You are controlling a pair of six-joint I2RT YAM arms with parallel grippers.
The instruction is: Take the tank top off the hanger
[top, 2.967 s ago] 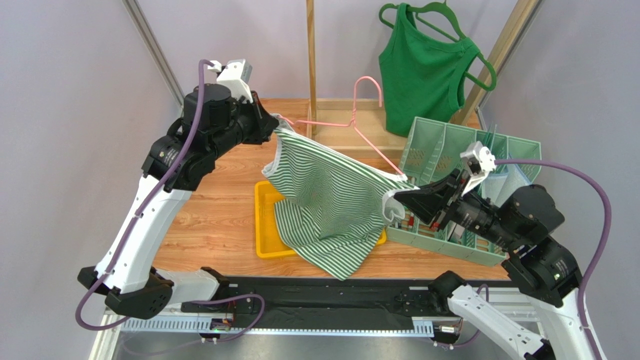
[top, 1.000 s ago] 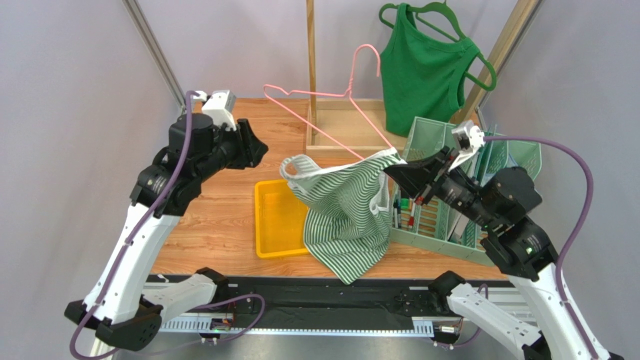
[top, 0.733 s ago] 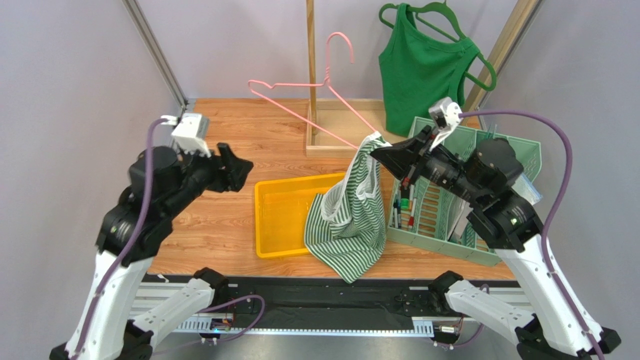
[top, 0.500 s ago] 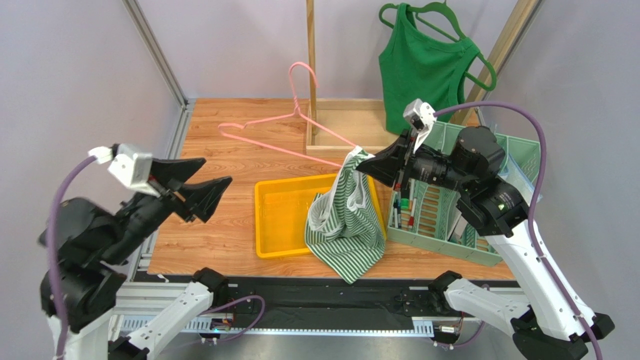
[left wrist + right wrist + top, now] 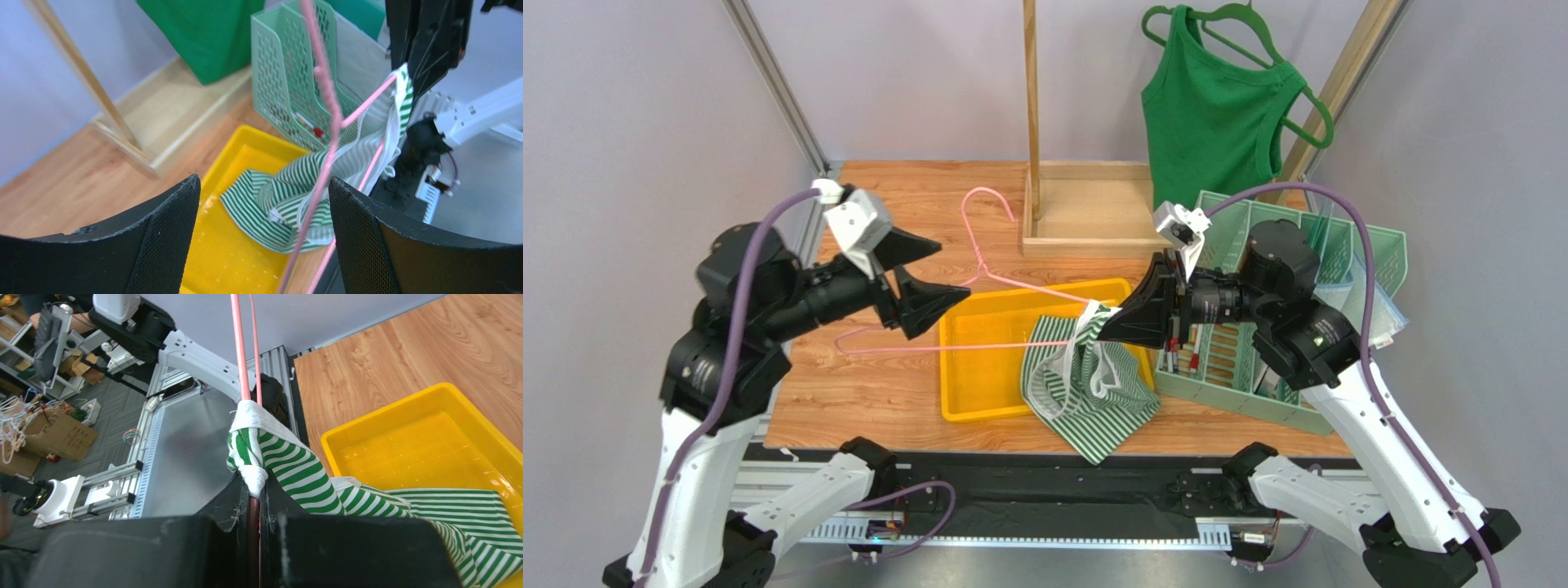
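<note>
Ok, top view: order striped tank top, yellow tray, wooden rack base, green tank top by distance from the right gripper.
1. striped tank top, clamped in the right gripper
2. yellow tray, just left of it
3. wooden rack base, behind
4. green tank top, hanging back right

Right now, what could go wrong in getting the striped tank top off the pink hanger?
The right gripper pinches the strap of the striped tank top together with the pink hanger wire, so pulling may drag both. The left gripper is open, not gripping the hanger, so nothing may hold it back.
</note>
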